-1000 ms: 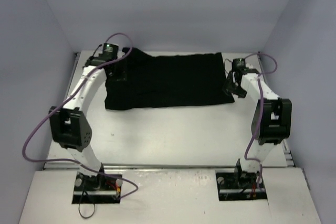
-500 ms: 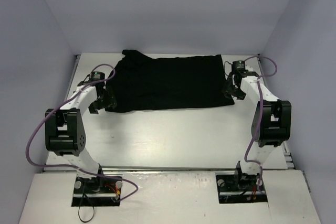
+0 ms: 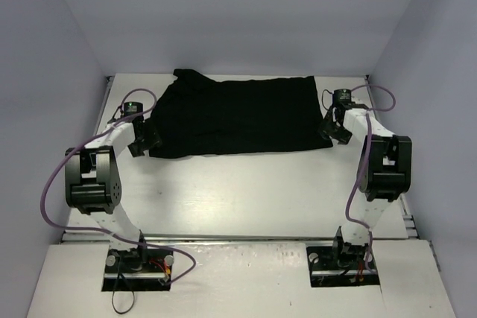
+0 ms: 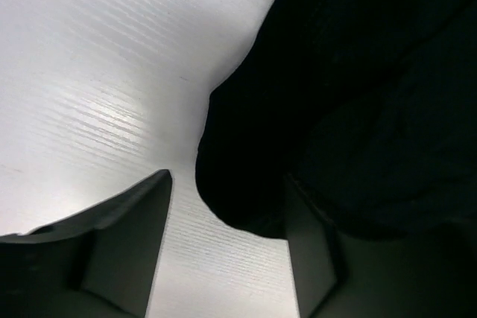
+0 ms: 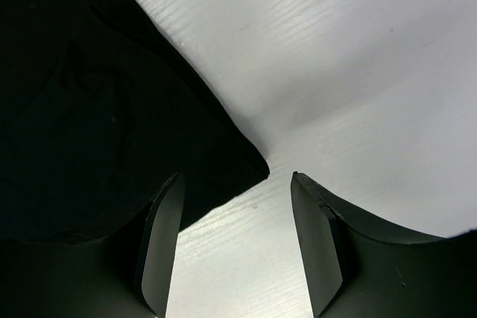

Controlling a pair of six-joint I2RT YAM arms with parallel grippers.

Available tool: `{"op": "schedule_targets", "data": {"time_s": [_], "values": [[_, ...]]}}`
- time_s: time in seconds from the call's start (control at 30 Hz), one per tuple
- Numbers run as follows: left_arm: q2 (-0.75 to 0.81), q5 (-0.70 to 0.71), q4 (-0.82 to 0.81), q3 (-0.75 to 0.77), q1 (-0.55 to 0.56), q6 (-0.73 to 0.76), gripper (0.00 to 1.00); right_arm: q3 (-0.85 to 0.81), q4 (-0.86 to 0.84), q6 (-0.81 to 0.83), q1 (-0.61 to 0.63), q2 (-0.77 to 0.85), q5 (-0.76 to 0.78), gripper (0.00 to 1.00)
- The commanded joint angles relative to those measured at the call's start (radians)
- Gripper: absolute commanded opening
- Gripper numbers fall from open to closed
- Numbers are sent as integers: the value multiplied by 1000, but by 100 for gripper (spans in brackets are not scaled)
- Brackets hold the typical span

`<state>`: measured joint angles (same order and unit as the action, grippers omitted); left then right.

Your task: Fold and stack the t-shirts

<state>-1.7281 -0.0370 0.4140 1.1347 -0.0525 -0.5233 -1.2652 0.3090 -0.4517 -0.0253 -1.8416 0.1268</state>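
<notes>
The black t-shirt (image 3: 235,113) is lying spread flat across the far half of the white table (image 3: 246,191). Its far hem is running just beside the table's far edge, and its near edge is running roughly straight from left to right. A rumpled bump is standing up at its far-left corner. The near half of the table is showing bare between the shirt and the near edge, giving open room there. Pale walls (image 3: 67,35) are closing in tightly on the left, far and right sides.

The left end effector (image 3: 141,139) is hanging low at the shirt's near-left corner, near the table's left edge. In the left wrist view its fingers (image 4: 127,243) are standing apart. The rounded corner of cloth is lying between them, against one finger, with a strip of bare table beside the other. It is clamping nothing.

The right end effector (image 3: 335,128) is hanging at the near-right corner, near the table's right edge. Its fingers (image 5: 317,243) are also standing apart. The shirt's pointed corner is reaching into the gap from one finger's side, short of the other.
</notes>
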Motion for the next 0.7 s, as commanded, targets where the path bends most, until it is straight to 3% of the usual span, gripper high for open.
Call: {"op": "schedule_targets", "data": {"time_s": [0.0, 0.2, 0.27, 0.33, 0.5, 0.67], "values": [[5, -17, -51, 0, 3, -38, 50, 20, -32, -20, -2, -13, 31, 56], [-19, -13, -41, -20, 3, -50, 21, 85, -37, -30, -2, -9, 64, 53], [-29, 3, -30, -18, 3, -49, 6, 116, -36, -30, -3, -7, 80, 46], [-51, 26, -14, -4, 3, -39, 0, 137, -37, -31, -8, -8, 96, 36], [-82, 140, 78, 41, 3, 10, 0, 176, -37, -27, -40, -10, 120, 6], [-69, 218, 126, 32, 0, 24, 0, 226, -34, -25, -77, 33, 142, 0]]}}
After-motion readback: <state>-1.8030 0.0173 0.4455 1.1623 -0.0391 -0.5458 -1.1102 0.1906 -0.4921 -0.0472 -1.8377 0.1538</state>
